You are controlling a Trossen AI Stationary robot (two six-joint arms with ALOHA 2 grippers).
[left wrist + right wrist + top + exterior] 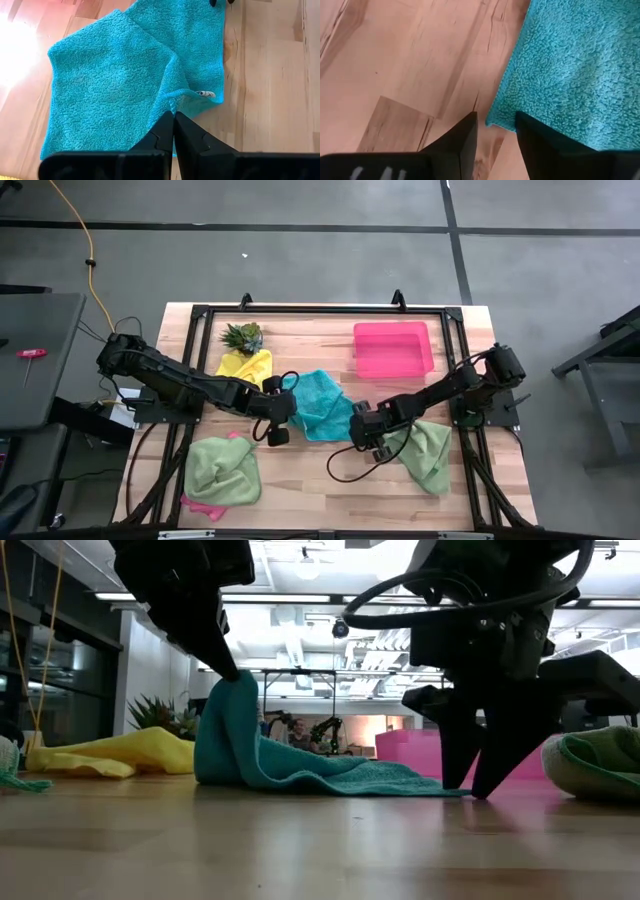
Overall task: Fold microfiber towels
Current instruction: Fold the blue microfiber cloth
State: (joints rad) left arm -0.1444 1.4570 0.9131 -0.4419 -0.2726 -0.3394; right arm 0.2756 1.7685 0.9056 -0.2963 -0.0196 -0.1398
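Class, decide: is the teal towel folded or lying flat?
Neither: the teal towel is partly lifted. The left gripper pinches one corner up; the rest trails on the table.

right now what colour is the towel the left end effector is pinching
Teal. The left end effector is shut on the teal towel; the left wrist view shows it best.

The towel [318, 402] lies mid-table between the left hand [277, 425] and right hand [362, 435].

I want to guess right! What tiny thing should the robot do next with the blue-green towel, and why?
Probably close the right gripper on the teal towel. Its fingers stand open around the towel's corner on the table, while the left gripper already pinches the other end up.
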